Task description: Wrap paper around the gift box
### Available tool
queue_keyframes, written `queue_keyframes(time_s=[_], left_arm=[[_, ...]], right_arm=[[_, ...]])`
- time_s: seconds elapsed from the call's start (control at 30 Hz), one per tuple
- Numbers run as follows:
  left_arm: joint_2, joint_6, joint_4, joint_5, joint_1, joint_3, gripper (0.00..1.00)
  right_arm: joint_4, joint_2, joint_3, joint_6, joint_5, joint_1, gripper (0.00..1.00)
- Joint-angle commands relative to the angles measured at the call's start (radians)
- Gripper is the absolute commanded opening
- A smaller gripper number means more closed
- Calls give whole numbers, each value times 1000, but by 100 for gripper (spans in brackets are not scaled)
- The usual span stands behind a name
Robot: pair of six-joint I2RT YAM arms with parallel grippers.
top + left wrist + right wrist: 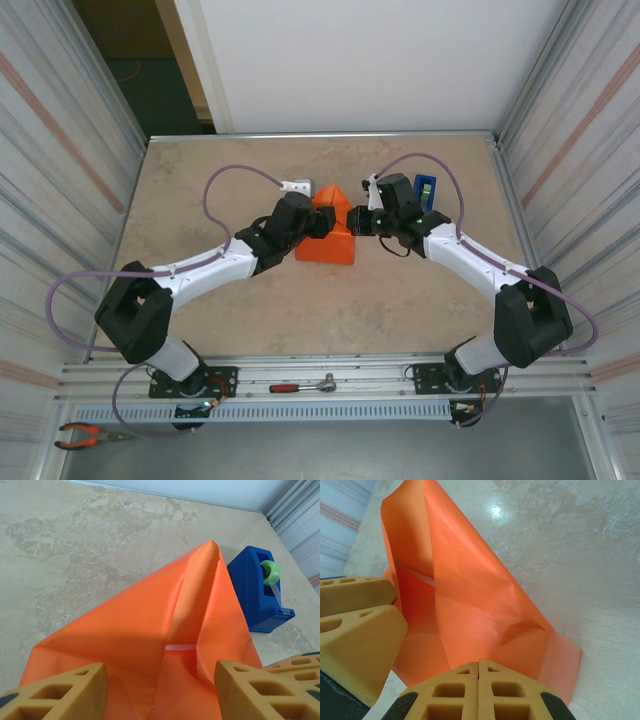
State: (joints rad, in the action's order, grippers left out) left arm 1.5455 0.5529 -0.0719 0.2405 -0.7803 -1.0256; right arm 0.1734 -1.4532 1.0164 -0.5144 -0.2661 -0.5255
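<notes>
storage on the worktop (200, 310) comes down to one blue tape dispenser (260, 592), and it carries one roll of pale green tape (270, 573) in its top slot, with a clear strip drawn down to the cutter end.

counted: one sheet of orange paper (325, 243), one dispenser, one red-handled ratchet (303, 385) and one pair of orange-handled pliers (88, 435) on the metal frame by the arm bases.

the paper sits in the middle of the worktop between the two arms, folded up into a tent shape with a pointed flap toward the far edge. the box itself is hidden under the paper.

the left end effector (322, 222) meets the paper from the left; its wrist view shows its tan fingers (65, 692) spread apart with the orange folds between them, and i cannot tell whether they press on the bundle or stand free of it. the right end effector (356, 222) comes in from the right and is clenched, its pads shut together just at the paper's right side.

the top view gives the tools. the left wrist view gives the green roll and a clear strip of tape across the paper's seam. the right wrist view gives a crease in the paper's side and the other arm's fingers (360, 640) against the sheet.
</notes>
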Motion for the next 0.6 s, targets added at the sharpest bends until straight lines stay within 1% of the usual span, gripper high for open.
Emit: queue_keyframes(time_s=[0.0, 0.33, 0.5, 0.57], left_arm=[[53, 12, 129, -3, -14, 23, 59], [111, -21, 171, 111, -59, -15, 59], [132, -27, 198, 181, -90, -21, 59], [146, -31, 229, 226, -104, -30, 59]], right_arm=[[18, -18, -23, 13, -32, -21, 0], [20, -19, -40, 12, -27, -30, 0], [20, -13, -47, 13, -25, -31, 0], [20, -12, -49, 11, -26, -32, 0]])
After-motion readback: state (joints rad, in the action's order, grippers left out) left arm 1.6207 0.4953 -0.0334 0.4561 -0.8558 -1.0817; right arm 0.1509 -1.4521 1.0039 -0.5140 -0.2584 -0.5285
